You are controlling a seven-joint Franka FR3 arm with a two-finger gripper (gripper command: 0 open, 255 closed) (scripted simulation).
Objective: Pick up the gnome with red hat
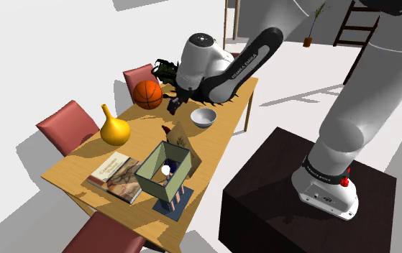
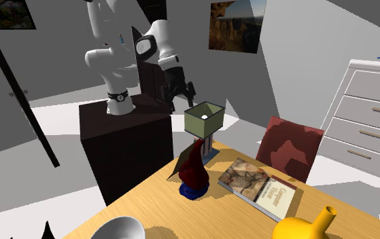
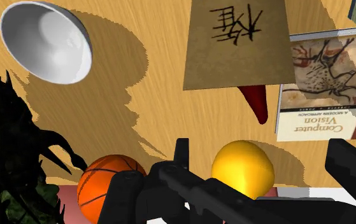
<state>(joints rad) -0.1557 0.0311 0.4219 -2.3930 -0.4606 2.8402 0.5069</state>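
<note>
The end effector (image 1: 173, 106) hangs open, holding nothing, above the bench (image 1: 138, 126) near the basketball (image 1: 147, 94), while the red-hat gnome (image 2: 194, 170) stands mid-frame beside the book (image 2: 257, 186), partly behind a brown card (image 3: 237, 44).

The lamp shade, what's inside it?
Looking down in the shoulder view, a round white bulb sits inside the green lamp shade. The shade covers most of the lamp's stem, so how the bulb is fixed cannot be seen.
</note>
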